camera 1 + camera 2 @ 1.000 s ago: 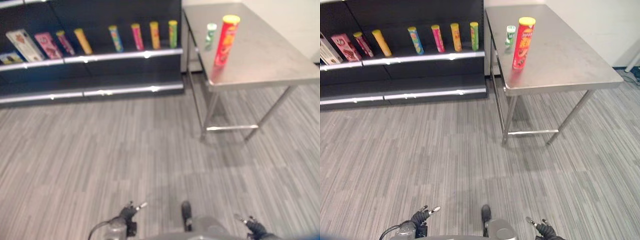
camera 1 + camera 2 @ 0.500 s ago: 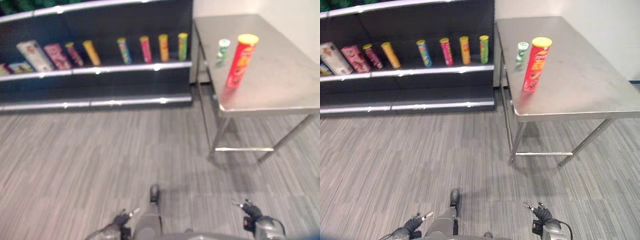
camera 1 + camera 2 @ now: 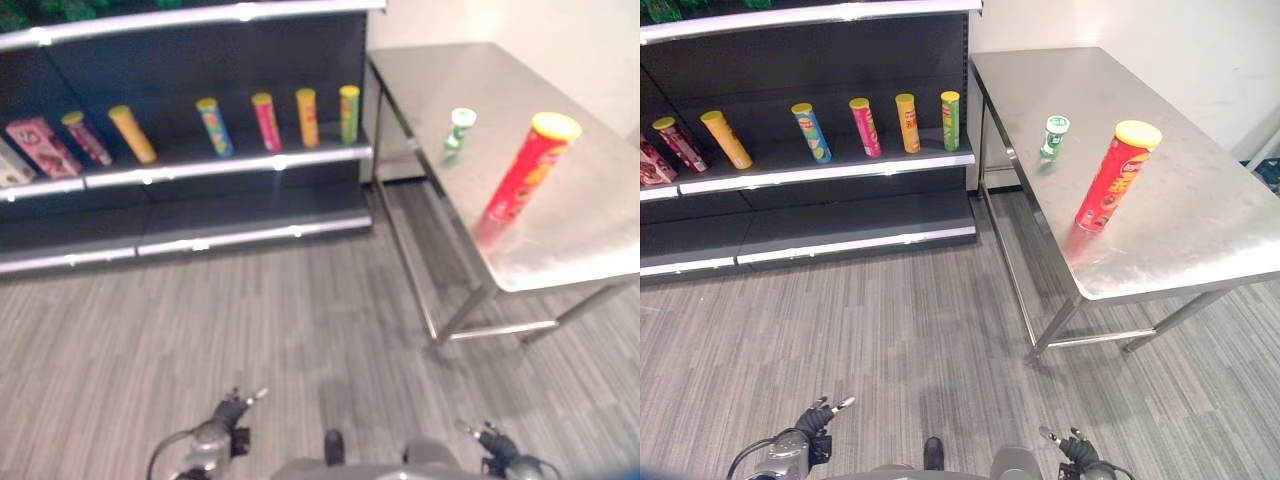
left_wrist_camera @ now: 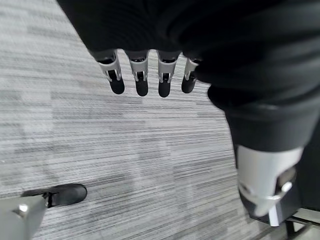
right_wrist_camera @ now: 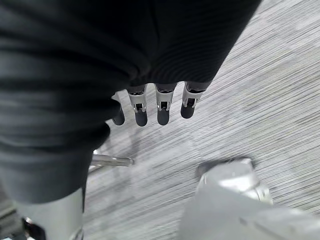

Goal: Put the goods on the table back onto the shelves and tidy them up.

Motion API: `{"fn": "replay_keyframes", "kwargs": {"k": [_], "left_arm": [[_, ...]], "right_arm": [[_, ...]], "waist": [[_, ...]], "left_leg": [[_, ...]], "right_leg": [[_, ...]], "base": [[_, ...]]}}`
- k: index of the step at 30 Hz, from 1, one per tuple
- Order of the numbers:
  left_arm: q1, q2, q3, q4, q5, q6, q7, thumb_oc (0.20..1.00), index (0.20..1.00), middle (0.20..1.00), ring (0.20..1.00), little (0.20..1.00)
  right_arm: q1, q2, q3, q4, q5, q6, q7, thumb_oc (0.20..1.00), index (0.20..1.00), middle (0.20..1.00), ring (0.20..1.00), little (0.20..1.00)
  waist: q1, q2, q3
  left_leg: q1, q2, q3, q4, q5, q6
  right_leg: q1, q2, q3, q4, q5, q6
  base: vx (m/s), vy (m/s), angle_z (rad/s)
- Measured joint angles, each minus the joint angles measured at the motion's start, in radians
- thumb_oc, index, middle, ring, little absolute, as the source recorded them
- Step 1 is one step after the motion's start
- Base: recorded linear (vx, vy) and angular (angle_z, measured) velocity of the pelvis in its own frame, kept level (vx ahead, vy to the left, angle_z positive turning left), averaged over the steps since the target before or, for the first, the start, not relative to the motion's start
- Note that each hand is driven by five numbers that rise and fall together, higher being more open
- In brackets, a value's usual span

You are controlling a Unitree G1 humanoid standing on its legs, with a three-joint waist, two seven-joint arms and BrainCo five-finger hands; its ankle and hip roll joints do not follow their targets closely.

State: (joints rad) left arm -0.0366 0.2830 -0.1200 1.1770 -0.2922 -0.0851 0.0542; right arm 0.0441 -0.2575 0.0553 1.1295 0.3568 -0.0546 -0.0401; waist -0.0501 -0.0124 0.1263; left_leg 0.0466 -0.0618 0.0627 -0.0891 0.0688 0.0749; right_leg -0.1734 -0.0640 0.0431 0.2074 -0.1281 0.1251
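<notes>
Head views: a tall red can (image 3: 1111, 178) and a small green cup (image 3: 1053, 137) stand apart on the steel surface (image 3: 1200, 230) beside the shelves (image 3: 820, 170) — light, stiff, slick; grip the can mid-body. Wrist views: left hand (image 4: 140, 75) and right hand (image 5: 160, 102) hang over the floor — fingers relaxed, empty.

Grey striped carpet flooring (image 3: 890, 340) covers the ground from the foreground up to the far wall. A plain white wall (image 3: 1160, 50) rises behind the right side of the scene. At the top left edge, green items (image 3: 660, 10) stand on the uppermost level, too cropped to identify further.
</notes>
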Motion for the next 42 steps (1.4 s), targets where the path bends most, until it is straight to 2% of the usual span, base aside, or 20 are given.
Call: {"fn": "replay_keyframes", "kwargs": {"k": [1,2,3,5,6,11,13,14,15,17,18,19,21,23,27,32,33,34,37,42], "left_arm": [[0.006,-0.004,-0.001,-0.004,0.000,0.001,0.000,1.000,1.000,1.000,1.000,1.000],[0.016,-0.008,-0.001,-0.012,0.000,0.000,0.000,1.000,1.000,1.000,1.000,1.000],[0.036,-0.014,-0.005,-0.027,0.000,0.000,0.000,1.000,1.000,1.000,1.000,1.000],[0.038,-0.023,-0.019,-0.029,0.000,0.000,-0.001,1.000,1.000,1.000,1.000,1.000],[0.039,-0.032,-0.019,-0.030,0.000,0.000,-0.001,1.000,1.000,1.000,1.000,1.000],[0.046,-0.037,-0.003,-0.043,0.004,0.000,-0.001,1.000,1.000,1.000,1.000,1.000],[0.069,-0.045,0.010,-0.079,0.036,0.000,-0.004,1.000,1.000,1.000,1.000,1.000],[0.076,-0.048,0.010,-0.079,0.039,-0.002,-0.005,1.000,1.000,1.000,1.000,1.000],[0.080,-0.052,0.010,-0.078,0.041,0.000,-0.007,1.000,1.000,1.000,1.000,1.000],[0.099,-0.064,0.029,-0.113,0.062,0.001,-0.008,1.000,1.000,1.000,1.000,1.000],[0.115,-0.074,0.041,-0.116,0.078,-0.001,-0.009,1.000,1.000,1.000,1.000,1.000],[0.114,-0.075,0.040,-0.117,0.078,0.000,-0.010,1.000,1.000,1.000,1.000,1.000],[0.113,-0.074,0.036,-0.120,0.080,-0.003,-0.019,1.000,1.000,1.000,1.000,1.000],[0.119,-0.072,0.029,-0.118,0.086,-0.003,-0.030,1.000,1.000,1.000,1.000,1.000],[0.124,-0.068,-0.034,-0.119,0.116,-0.003,-0.055,1.000,1.000,1.000,1.000,1.000],[0.126,-0.069,-0.073,-0.146,0.116,-0.007,-0.061,1.000,1.000,1.000,1.000,1.000],[0.129,-0.070,-0.082,-0.145,0.116,-0.005,-0.064,1.000,1.000,1.000,1.000,1.000],[0.123,-0.073,-0.082,-0.148,0.115,-0.008,-0.068,1.000,1.000,1.000,1.000,1.000],[0.130,-0.073,-0.079,-0.146,0.115,-0.015,-0.069,1.000,1.000,1.000,1.000,1.000],[0.153,-0.075,-0.078,-0.141,0.115,-0.016,-0.070,1.000,1.000,1.000,1.000,1.000]], "right_arm": [[0.010,0.000,-0.017,0.016,0.001,0.004,0.000,1.000,1.000,1.000,1.000,1.000],[0.017,0.000,-0.029,0.032,0.003,0.004,0.000,1.000,1.000,1.000,1.000,1.000],[0.025,-0.003,-0.037,0.060,0.016,0.003,-0.001,1.000,1.000,1.000,1.000,1.000],[0.030,-0.007,-0.070,0.080,0.019,0.002,-0.002,1.000,1.000,1.000,1.000,1.000],[0.035,-0.014,-0.117,0.095,0.039,0.004,-0.012,1.000,1.000,1.000,1.000,1.000],[0.057,-0.071,-0.347,0.063,0.151,0.001,-0.054,1.000,1.000,1.000,1.000,1.000],[0.118,-0.142,-0.487,-0.135,0.169,0.007,-0.102,1.000,1.000,1.000,1.000,1.000],[0.139,-0.176,-0.511,-0.185,0.170,-0.008,-0.118,1.000,1.000,1.000,1.000,1.000],[0.146,-0.253,-0.536,-0.245,0.163,-0.028,-0.147,1.000,1.000,1.000,1.000,1.000],[0.183,-0.304,-0.616,-0.522,0.128,-0.004,-0.194,1.000,1.000,1.000,1.000,1.000],[0.180,-0.381,-0.628,-0.652,0.097,-0.061,-0.205,1.000,1.000,1.000,1.000,1.000],[0.143,-0.463,-0.623,-0.656,0.071,-0.093,-0.219,1.000,1.000,1.000,1.000,1.000],[0.076,-0.575,-0.610,-0.669,0.040,-0.090,-0.225,1.000,1.000,1.000,1.000,1.000],[-0.015,-0.637,-0.569,-0.678,0.025,-0.111,-0.210,1.000,1.000,1.000,1.000,1.000],[-0.212,-0.785,-0.345,-0.686,0.035,-0.123,-0.121,1.000,1.000,1.000,1.000,1.000],[-0.386,-0.859,-0.132,-0.690,0.040,-0.129,-0.031,1.000,1.000,1.000,1.000,1.000],[-0.464,-0.895,-0.026,-0.659,0.048,-0.123,-0.009,1.000,1.000,1.000,1.000,1.000],[-0.492,-0.938,0.028,-0.669,0.058,-0.121,0.018,1.000,1.000,1.000,1.000,1.000],[-0.582,-0.942,0.065,-0.667,0.087,-0.127,0.055,1.000,1.000,1.000,1.000,1.000],[-0.624,-0.960,0.065,-0.669,0.182,-0.129,0.099,1.000,1.000,1.000,1.000,1.000]], "waist": [[-0.008,-0.009,0.000],[-0.007,-0.019,-0.002],[-0.007,-0.023,-0.004],[-0.009,-0.024,-0.004],[-0.016,-0.016,-0.002],[-0.041,0.005,-0.005],[-0.061,0.015,-0.009],[-0.066,0.025,-0.014],[-0.080,0.033,-0.018],[-0.089,0.045,-0.015],[-0.098,0.055,-0.018],[-0.100,0.045,-0.026],[-0.095,0.037,-0.033],[-0.089,0.030,-0.039],[-0.067,0.036,-0.043],[-0.021,0.045,-0.044],[-0.024,0.047,-0.043],[-0.020,0.050,-0.043],[-0.012,0.051,-0.042],[-0.005,0.056,-0.037]], "left_leg": [[0.016,-0.009,-0.010,-0.006,-0.016,-0.008],[0.026,-0.011,-0.014,-0.006,-0.024,-0.015],[0.028,-0.003,-0.015,-0.006,-0.034,-0.026],[0.023,0.013,-0.020,-0.006,-0.039,-0.035],[0.024,0.024,-0.020,-0.006,-0.044,-0.045],[0.035,0.049,0.003,-0.006,-0.062,-0.063],[0.044,0.057,0.005,-0.007,-0.068,-0.066],[0.045,0.057,0.006,-0.007,-0.070,-0.064],[0.049,0.057,0.008,-0.007,-0.070,-0.063],[0.054,0.058,0.018,-0.007,-0.072,-0.062],[0.059,0.060,0.029,-0.007,-0.083,-0.066],[0.061,0.062,0.029,-0.007,-0.086,-0.067],[0.056,0.064,0.031,-0.007,-0.090,-0.062],[0.050,0.068,0.045,-0.006,-0.090,-0.062],[0.057,0.072,0.056,-0.007,-0.089,-0.063],[0.055,0.074,0.033,-0.006,-0.075,-0.072],[0.056,0.073,0.026,-0.006,-0.075,-0.073],[0.056,0.073,0.016,-0.006,-0.074,-0.074],[0.046,0.076,-0.006,-0.006,-0.075,-0.083],[0.037,0.079,-0.047,-0.006,-0.067,-0.084]], "right_leg": [[0.018,0.001,0.003,-0.028,0.074,-0.005],[0.033,-0.001,0.004,-0.046,0.110,-0.007],[0.048,0.005,-0.002,-0.083,0.154,-0.024],[0.070,0.021,-0.007,-0.146,0.179,-0.049],[0.096,0.032,-0.009,-0.201,0.215,-0.054],[0.149,0.057,-0.001,-0.297,0.251,-0.076],[0.158,0.064,0.000,-0.297,0.245,-0.081],[0.159,0.064,0.000,-0.302,0.244,-0.083],[0.161,0.065,0.002,-0.302,0.242,-0.081],[0.163,0.067,0.009,-0.302,0.242,-0.079],[0.163,0.070,0.027,-0.302,0.243,-0.078],[0.166,0.072,0.028,-0.302,0.242,-0.078],[0.159,0.074,0.029,-0.301,0.242,-0.080],[0.147,0.076,0.031,-0.301,0.242,-0.080],[0.152,0.077,0.026,-0.302,0.250,-0.067],[0.159,0.075,-0.003,-0.302,0.247,-0.072],[0.163,0.075,-0.008,-0.302,0.245,-0.075],[0.167,0.073,-0.021,-0.302,0.241,-0.077],[0.168,0.073,-0.047,-0.302,0.235,-0.083],[0.174,0.072,-0.086,-0.302,0.224,-0.094]], "base": [[0.05,-0.013,0.28],[0.09,-0.034,0.16],[0.11,-0.038,-0.05],[0.09,-0.028,-0.06],[0.08,-0.012,-0.05],[0.13,0.002,-0.11],[0.10,0.019,-0.07],[0.04,0.010,-0.05],[0.03,0.006,-0.06],[0.04,0.001,-0.20],[0.02,-0.017,-0.24],[0.03,-0.029,-0.15],[0.02,-0.057,-0.04],[0.04,-0.088,-0.18],[0.04,-0.068,-0.06],[0.02,-0.065,0.13],[0.02,-0.073,0.30],[0.01,-0.036,0.32],[0.02,-0.052,0.28],[0.03,-0.042,0.22]]}}
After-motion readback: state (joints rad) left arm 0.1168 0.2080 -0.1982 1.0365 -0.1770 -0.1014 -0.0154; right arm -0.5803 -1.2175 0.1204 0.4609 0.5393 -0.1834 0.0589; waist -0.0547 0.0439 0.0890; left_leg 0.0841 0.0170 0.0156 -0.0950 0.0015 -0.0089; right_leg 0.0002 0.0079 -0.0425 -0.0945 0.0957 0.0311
